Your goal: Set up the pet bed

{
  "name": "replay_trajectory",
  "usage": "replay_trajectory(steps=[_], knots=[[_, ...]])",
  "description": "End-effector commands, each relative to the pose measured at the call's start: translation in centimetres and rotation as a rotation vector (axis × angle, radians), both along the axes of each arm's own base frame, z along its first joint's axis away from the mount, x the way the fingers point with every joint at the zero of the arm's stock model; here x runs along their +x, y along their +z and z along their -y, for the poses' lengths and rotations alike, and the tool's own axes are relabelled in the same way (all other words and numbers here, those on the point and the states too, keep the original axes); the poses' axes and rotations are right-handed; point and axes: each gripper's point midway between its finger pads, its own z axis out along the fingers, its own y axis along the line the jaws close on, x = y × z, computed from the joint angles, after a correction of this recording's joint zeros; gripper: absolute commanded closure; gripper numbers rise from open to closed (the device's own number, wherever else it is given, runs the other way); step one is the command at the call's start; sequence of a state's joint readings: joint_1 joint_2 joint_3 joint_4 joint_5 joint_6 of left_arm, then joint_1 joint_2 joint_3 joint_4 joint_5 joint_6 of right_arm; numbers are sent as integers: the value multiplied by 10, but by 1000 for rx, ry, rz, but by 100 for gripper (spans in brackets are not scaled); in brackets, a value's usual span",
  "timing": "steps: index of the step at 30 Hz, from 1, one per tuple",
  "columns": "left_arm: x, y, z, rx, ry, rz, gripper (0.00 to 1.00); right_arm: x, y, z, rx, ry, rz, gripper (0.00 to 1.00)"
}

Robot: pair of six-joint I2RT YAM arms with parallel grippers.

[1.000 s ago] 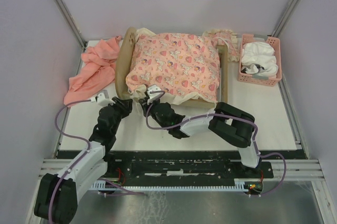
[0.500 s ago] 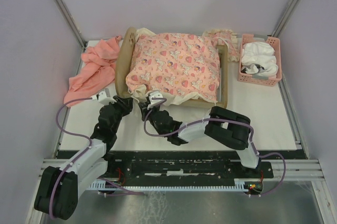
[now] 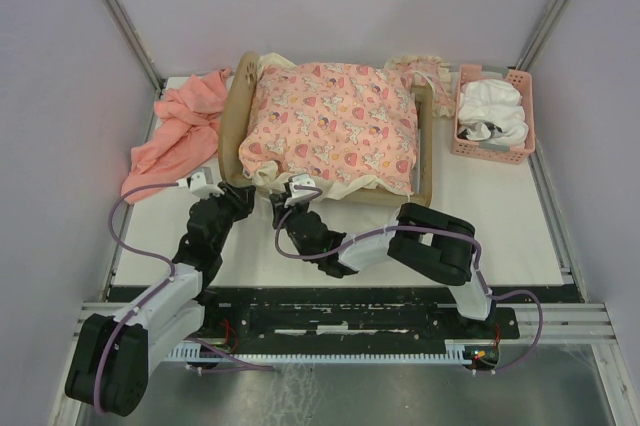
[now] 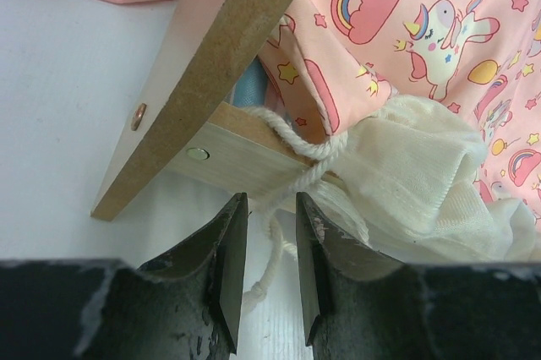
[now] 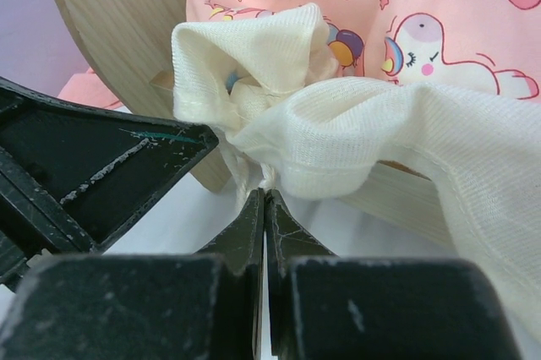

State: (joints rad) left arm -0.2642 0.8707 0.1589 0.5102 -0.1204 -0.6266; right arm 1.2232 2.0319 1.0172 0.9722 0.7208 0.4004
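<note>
pet bed (image 3: 236,126), left hand (image 4: 269,208) half-open around cord (image 4: 272,265), right hand (image 5: 264,201) closed

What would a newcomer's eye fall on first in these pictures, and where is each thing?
The pink unicorn-print cushion fills the wooden pet bed at the back middle of the table. Both tools meet at the bed's near left corner, where cream fabric bunches: the left tool open around a dangling cord, the right tool shut just below the fabric.

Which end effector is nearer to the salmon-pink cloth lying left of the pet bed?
Left. The left end effector is at the pet bed's near-left corner, the cloth just left of it; the right end effector is farther right.
</note>
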Motion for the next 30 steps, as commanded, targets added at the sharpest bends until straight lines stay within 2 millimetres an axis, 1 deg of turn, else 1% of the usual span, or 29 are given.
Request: replay_trajectory(steps=[1, 6, 9, 18, 24, 28, 30], knots=[[9, 26, 4, 24, -22, 80, 64, 2, 12, -1, 42, -49, 0, 98], [11, 30, 3, 29, -16, 85, 64, 0, 11, -4, 24, -40, 3, 98], [13, 34, 3, 30, -14, 100, 63, -1, 6, -7, 15, -22, 2, 98], [18, 33, 3, 48, -15, 93, 63, -5, 5, -17, -7, 35, 17, 98], [22, 36, 3, 61, -15, 99, 63, -6, 4, -22, -15, 53, 24, 98], [25, 40, 6, 59, -27, 118, 66, -6, 7, -23, -16, 59, 34, 98], [26, 39, 7, 65, -31, 114, 71, -5, 9, -24, -21, 60, 40, 98]])
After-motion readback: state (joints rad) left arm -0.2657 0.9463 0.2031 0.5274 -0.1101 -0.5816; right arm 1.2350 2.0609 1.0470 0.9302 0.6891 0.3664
